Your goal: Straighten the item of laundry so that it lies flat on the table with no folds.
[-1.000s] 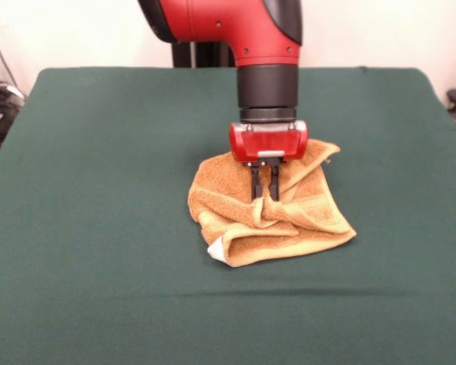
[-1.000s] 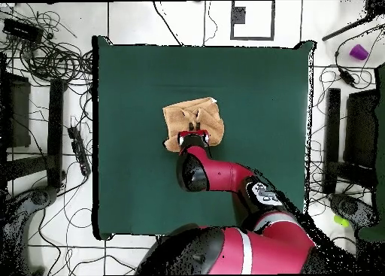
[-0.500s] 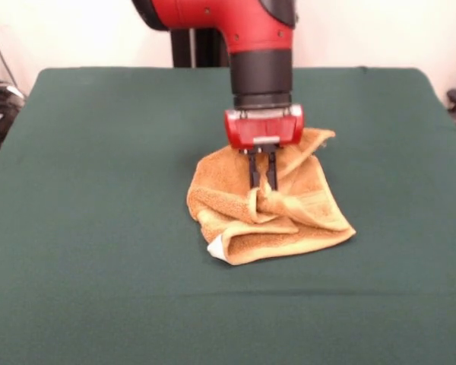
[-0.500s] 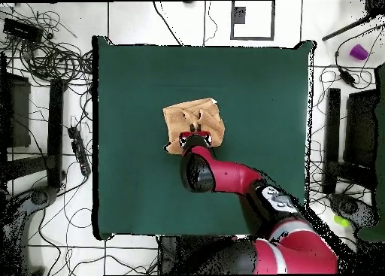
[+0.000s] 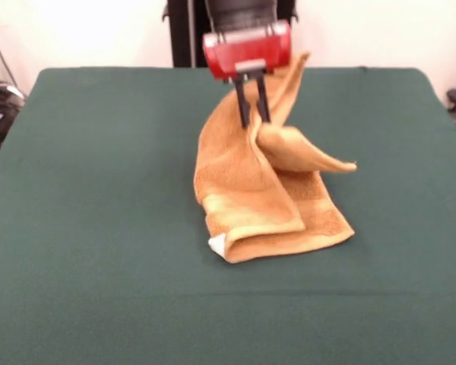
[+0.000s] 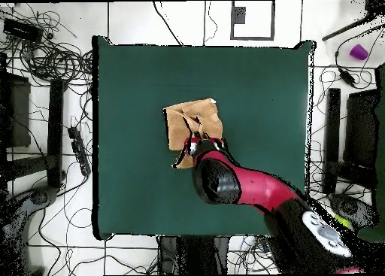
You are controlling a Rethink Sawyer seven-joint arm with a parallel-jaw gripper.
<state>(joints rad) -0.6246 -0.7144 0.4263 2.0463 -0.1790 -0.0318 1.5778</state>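
The golden-orange towel (image 5: 251, 198) hangs partly lifted above the dark green table (image 5: 91, 190). My gripper (image 5: 253, 122) is shut on a pinched fold near the towel's middle and holds it well above the cloth. The lower end still rests folded on the table, with a small white tag (image 5: 216, 245) at its front left corner. One flap sticks out to the right. In the overhead view the towel (image 6: 192, 122) lies near the table's middle (image 6: 256, 85), and my gripper (image 6: 201, 143) is at its near edge, mostly hidden under the red arm.
Cables and equipment lie on the floor around the table (image 6: 45, 55) in the overhead view. A purple object (image 6: 359, 52) sits off the table at the upper right. The red arm (image 6: 248, 186) crosses the table's lower right part.
My gripper has risen a good deal with the towel's fold in it. The towel went from a crumpled heap to a tall draped shape, its lower end still on the table.
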